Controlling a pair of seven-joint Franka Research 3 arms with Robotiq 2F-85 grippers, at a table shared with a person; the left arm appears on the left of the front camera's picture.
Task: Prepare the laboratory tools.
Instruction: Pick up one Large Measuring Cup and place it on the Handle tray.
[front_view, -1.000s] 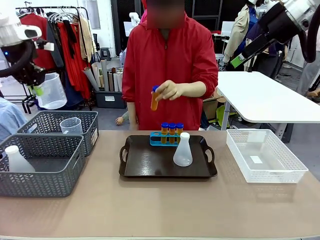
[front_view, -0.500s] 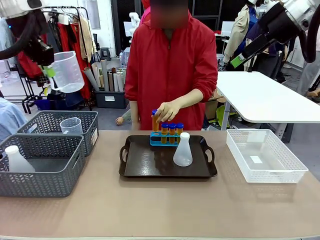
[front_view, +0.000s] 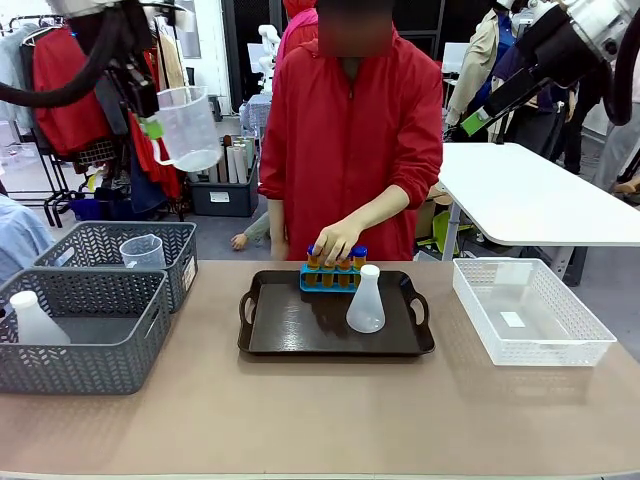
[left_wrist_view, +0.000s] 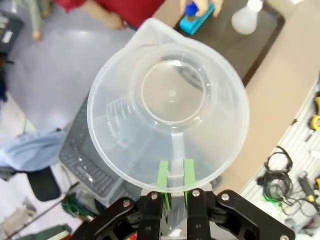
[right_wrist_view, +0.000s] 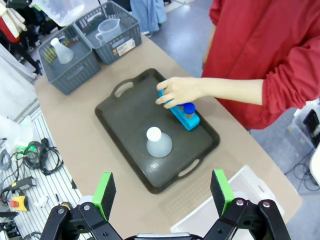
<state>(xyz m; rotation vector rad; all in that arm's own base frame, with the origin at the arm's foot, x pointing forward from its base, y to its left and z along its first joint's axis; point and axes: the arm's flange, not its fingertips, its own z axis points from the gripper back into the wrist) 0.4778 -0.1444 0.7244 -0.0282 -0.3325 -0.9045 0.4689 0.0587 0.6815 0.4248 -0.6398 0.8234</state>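
My left gripper (left_wrist_view: 173, 181) stays clamped on beaker (front_view: 186, 128) handle | carried from 9 toward 10 o'clock, nearer tray (front_view: 290, 335) | person's hand (front_view: 336, 240) now seats tube in rack (front_view: 330, 278) | right gripper (right_wrist_view: 162, 192) wide apart.

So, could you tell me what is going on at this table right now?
The left claw is shut on the handle of a clear measuring beaker, held high above the grey baskets. The person's hand is at the orange tubes in the blue rack on the dark tray, beside a white flask. The right claw hangs open overhead.
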